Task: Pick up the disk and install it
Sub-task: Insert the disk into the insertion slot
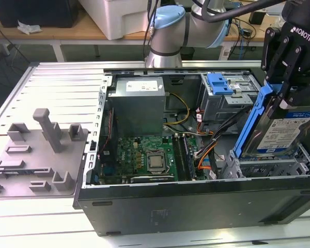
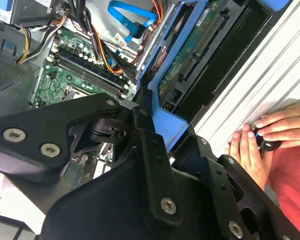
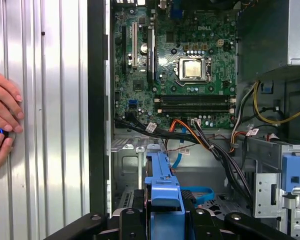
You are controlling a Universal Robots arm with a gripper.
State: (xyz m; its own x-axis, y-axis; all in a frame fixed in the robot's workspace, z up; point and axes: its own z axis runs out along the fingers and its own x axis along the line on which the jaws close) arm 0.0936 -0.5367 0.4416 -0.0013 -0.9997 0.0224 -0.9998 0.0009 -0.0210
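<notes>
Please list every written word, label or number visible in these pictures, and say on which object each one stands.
On the gripper: white maker's lettering on its black body, left unquoted.
On the disk: a white-and-blue label, print too small to read.
On the power-supply box: a label on top, unreadable.
On the motherboard: tiny white markings, unreadable.

Silver disk [image 1: 277,135] with white-and-blue label [image 1: 294,126] and blue rail frame [image 1: 253,124], black gripper [image 1: 285,93], green motherboard [image 1: 144,155], grey power supply [image 1: 137,106], ribbed silver table [image 1: 57,82].
</notes>
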